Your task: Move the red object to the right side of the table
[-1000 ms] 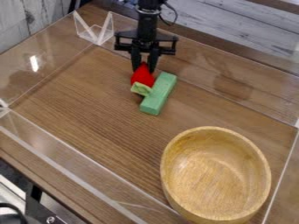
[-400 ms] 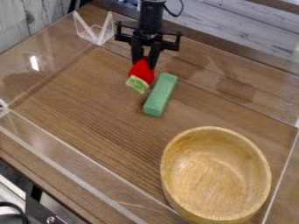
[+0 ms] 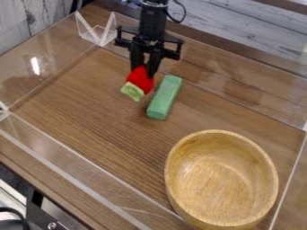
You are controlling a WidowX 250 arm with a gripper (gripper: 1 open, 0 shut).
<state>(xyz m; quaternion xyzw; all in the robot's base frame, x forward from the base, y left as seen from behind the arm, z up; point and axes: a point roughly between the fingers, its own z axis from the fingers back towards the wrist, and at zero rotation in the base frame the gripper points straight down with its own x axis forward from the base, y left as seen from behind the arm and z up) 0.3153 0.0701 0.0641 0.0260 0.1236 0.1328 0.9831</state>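
So the toy strawberry (image 3: 139, 82) is now sitting on the table under the gripper (image 3: 146, 74), jaws open around its red top end with the green leafy cap tipped down and to the left. A second ago it sat right against the green block (image 3: 164, 96); now there's a clear gap between them, and it looks rolled a bit. The block itself seems nudged slightly too. Good news: it's between my fingers. Bad news: I'm left of the block, far side, while the target is the right side, beyond it. The wooden bowl (image 3: 222, 177) sits near right, so I'd steer clear of that.
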